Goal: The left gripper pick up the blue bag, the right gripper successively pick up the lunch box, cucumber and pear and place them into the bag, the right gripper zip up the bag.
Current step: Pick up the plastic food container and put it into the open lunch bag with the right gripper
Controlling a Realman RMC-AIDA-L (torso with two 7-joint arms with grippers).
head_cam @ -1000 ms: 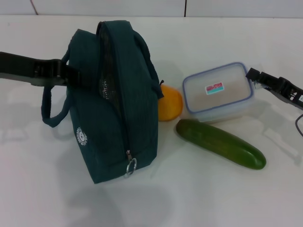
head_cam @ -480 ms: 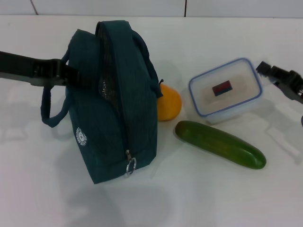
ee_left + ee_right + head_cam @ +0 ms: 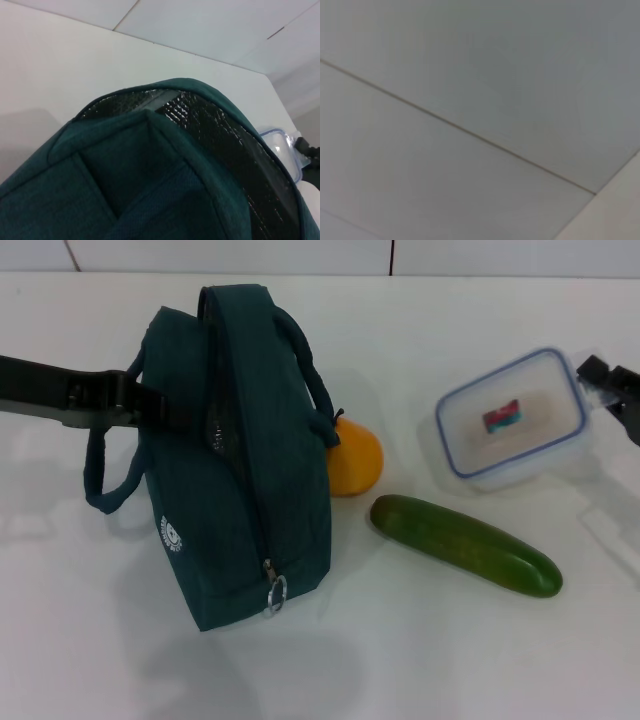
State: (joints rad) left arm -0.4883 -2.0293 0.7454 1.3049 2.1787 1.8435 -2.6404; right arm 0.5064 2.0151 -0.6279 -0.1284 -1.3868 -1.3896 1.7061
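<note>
Lunch box [image 3: 512, 417] hangs tilted from your right gripper [image 3: 603, 380], clamped on its right-side rim for bagging.

Left gripper [image 3: 150, 405] steadies the blue bag [image 3: 240, 460]; its finger state cannot be told.

The left gripper [image 3: 150, 405] reaches in level from the left edge. The right gripper [image 3: 598, 380] shows at the far right edge.

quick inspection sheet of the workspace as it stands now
surface: white table.
job's things: blue bag upright, zip partly open; pear beside it; cucumber lying flat; lunch box tilted, at the right gripper.
clutter: nothing seen.
grippers: left gripper at the bag's left side; right gripper at the lunch box's edge.
cables: nothing seen.
surroundings: pale tiled wall behind the table.
</note>
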